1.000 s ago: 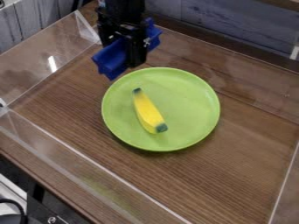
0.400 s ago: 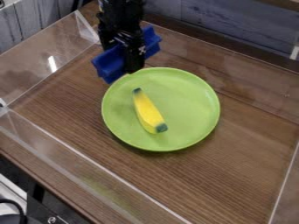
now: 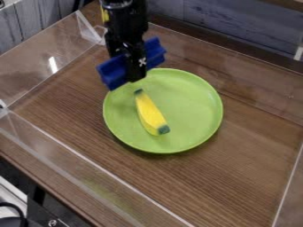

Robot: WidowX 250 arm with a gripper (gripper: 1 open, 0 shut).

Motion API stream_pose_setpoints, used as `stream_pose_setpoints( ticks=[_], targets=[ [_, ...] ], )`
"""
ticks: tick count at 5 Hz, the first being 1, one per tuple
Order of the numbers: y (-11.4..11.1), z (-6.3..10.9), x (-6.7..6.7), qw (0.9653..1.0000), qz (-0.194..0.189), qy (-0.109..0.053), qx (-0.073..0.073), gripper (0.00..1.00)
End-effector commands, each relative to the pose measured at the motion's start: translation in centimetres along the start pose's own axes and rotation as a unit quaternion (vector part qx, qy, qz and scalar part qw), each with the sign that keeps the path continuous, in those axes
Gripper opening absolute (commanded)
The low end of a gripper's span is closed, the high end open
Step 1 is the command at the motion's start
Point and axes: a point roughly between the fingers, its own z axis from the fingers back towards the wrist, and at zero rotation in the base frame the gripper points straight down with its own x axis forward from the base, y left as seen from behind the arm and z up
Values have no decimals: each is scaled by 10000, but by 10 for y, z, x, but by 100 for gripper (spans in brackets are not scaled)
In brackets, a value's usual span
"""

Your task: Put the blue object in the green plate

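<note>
Over the plate's (image 3: 196, 124) left rim, the gripper (image 3: 128, 64) is carrying the block (image 3: 115, 71), jaws clamped on it, held above the surface to clear the rim; banana (image 3: 149, 113) is occupying the centre.

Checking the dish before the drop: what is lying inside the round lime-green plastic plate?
A yellow banana-shaped object lies inside the lime-green plate. The black gripper with the blue block covers the plate's upper-left rim, hiding that part.

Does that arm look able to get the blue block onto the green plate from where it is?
Probably yes. The gripper holds the blue block right at the green plate rim; only the yellow banana occupies the middle, leaving bare plate nearby.
</note>
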Motion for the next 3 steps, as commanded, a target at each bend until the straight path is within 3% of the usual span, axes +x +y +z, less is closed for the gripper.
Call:
stream_pose_setpoints(
  ticks=[1, 2, 3],
  targets=[
    [10, 14, 12, 9995, 43, -204, 223, 100],
    [15, 14, 17, 9994, 132, -194, 246, 100],
    [10, 0, 14, 9995, -118, -175, 247, 100]
  ],
)
